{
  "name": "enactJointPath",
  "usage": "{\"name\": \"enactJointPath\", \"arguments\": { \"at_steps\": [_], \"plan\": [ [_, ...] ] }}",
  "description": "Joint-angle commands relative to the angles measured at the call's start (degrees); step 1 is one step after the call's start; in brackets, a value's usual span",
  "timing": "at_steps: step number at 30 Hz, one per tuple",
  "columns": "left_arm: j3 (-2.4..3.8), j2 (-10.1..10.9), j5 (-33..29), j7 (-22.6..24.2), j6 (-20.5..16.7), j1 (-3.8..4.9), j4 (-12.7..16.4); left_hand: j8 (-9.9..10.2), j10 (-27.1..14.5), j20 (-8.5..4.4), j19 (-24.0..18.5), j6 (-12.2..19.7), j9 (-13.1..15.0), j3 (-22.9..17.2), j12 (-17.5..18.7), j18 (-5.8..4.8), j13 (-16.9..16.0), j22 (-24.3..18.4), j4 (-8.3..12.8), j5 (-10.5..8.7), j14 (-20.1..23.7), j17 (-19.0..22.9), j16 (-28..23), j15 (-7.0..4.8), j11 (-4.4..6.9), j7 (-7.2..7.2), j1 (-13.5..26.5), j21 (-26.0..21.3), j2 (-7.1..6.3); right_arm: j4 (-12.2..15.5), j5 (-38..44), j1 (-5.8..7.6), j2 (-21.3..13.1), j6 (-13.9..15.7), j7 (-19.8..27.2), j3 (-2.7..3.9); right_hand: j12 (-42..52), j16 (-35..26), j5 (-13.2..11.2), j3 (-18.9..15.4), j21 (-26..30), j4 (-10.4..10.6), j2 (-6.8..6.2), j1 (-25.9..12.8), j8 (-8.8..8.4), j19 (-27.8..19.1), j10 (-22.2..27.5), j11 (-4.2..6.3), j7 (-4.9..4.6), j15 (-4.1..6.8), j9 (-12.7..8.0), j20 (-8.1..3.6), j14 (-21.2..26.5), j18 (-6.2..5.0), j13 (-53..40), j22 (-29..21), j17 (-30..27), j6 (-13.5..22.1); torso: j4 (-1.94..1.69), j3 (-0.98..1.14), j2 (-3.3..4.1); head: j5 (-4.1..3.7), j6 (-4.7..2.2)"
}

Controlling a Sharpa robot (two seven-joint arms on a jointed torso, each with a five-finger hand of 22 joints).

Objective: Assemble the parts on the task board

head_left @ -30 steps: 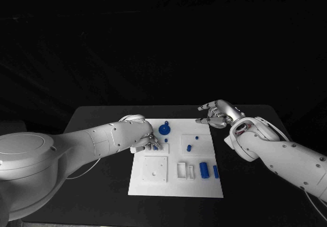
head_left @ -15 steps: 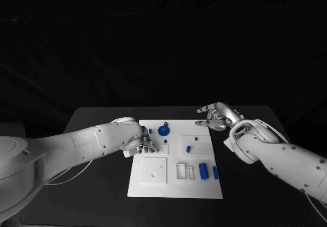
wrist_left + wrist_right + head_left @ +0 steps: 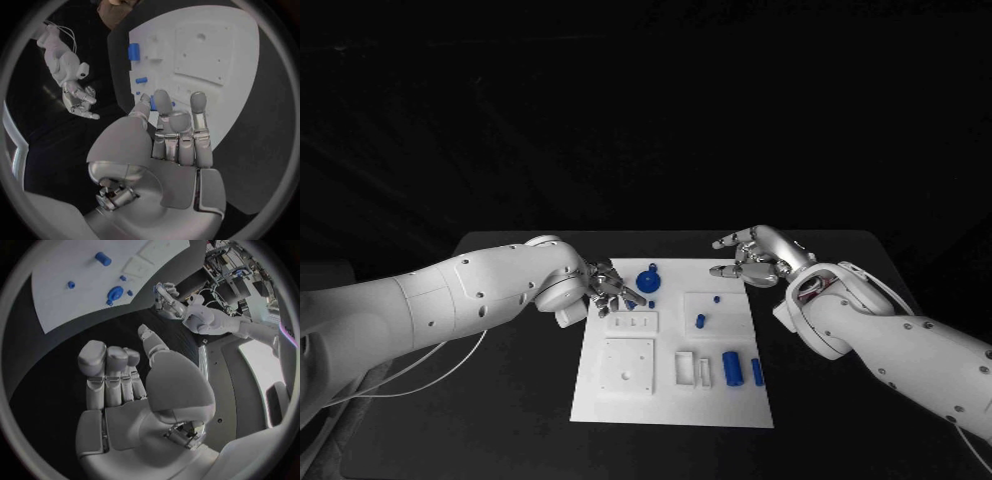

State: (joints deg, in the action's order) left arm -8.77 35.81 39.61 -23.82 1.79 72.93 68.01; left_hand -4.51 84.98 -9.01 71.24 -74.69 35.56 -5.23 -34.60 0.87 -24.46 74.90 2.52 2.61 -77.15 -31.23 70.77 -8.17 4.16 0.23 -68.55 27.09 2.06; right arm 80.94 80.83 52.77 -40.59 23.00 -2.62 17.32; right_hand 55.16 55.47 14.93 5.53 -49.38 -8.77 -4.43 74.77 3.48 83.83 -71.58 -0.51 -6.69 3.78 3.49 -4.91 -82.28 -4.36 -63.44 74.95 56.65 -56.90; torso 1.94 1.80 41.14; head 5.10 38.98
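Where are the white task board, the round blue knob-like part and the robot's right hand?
White task board [image 3: 668, 395], head view, bare near edge.
Round blue knob-like part [image 3: 648, 279], head view, its middle.
Silver right hand [image 3: 754, 257], head view, its middle.

The left robot hand [image 3: 607, 288] covers the task board [image 3: 672, 400] edge; its fingertips [image 3: 626, 298] pinch a small blue part.

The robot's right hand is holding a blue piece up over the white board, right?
No. The right hand holds nothing; the right wrist view shows its fingers bare. It hovers by the white board's far right corner. It is the left hand that pinches something small and blue.
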Motion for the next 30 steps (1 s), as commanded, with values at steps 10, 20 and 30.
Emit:
{"name": "enactJointPath", "arguments": {
  "at_steps": [10,20,30],
  "plan": [
    [0.12,3.91,-17.78,27.30,10.47,0.29,4.60,-0.07,1.41,-0.07,-0.28,-0.96,0.01,-1.98,2.10,-0.87,0.62,0.44,2.45,0.15,0.47,0.43,-1.35,0.07,0.56,-1.71,-3.03,-1.15,2.89,5.55,-2.20,-1.82,-1.22,-2.68,9.99,-0.46,0.20,-0.27,1.62,0.22,-0.01,-5.76,2.20,-0.95,0.05,0.24,0.24,0.43,0.20,0.18,0.08,-0.06,0.36,-0.44,-0.26,5.97,0.17,-2.59,0.09,0.13,0.02,-0.64,-3.03],
    [0.12,5.64,-20.88,32.78,21.81,0.25,3.52,0.31,1.49,0.21,-0.60,-0.84,-0.51,1.91,3.25,-0.87,0.03,0.69,2.19,0.14,1.20,0.04,-1.15,0.29,0.41,-1.55,-5.09,-2.25,3.94,9.69,-1.46,-2.61,-1.74,-4.69,12.26,-1.72,-0.17,-0.47,2.29,-1.45,0.11,-7.29,3.36,-0.50,0.05,0.01,0.53,0.41,0.14,0.14,0.08,-0.02,0.53,-0.44,-0.07,5.92,0.06,-2.53,0.15,0.13,0.12,-0.67,-3.32],
    [0.13,6.32,-18.65,32.74,28.93,0.23,2.83,0.39,1.48,0.27,-0.48,-0.85,-1.51,3.77,3.64,-0.87,-0.72,0.97,3.51,0.15,1.37,-0.10,-1.05,0.35,0.37,-1.49,-5.62,-2.70,4.89,11.91,-2.32,-2.84,-1.86,0.87,12.47,-2.41,0.19,-0.18,2.46,-1.58,-0.06,-7.10,3.50,-0.96,0.06,0.17,0.15,0.46,0.19,0.19,0.08,-0.07,0.28,-0.47,-0.26,5.93,0.27,-2.61,0.04,0.16,0.12,-1.06,-3.73]
  ]
}}
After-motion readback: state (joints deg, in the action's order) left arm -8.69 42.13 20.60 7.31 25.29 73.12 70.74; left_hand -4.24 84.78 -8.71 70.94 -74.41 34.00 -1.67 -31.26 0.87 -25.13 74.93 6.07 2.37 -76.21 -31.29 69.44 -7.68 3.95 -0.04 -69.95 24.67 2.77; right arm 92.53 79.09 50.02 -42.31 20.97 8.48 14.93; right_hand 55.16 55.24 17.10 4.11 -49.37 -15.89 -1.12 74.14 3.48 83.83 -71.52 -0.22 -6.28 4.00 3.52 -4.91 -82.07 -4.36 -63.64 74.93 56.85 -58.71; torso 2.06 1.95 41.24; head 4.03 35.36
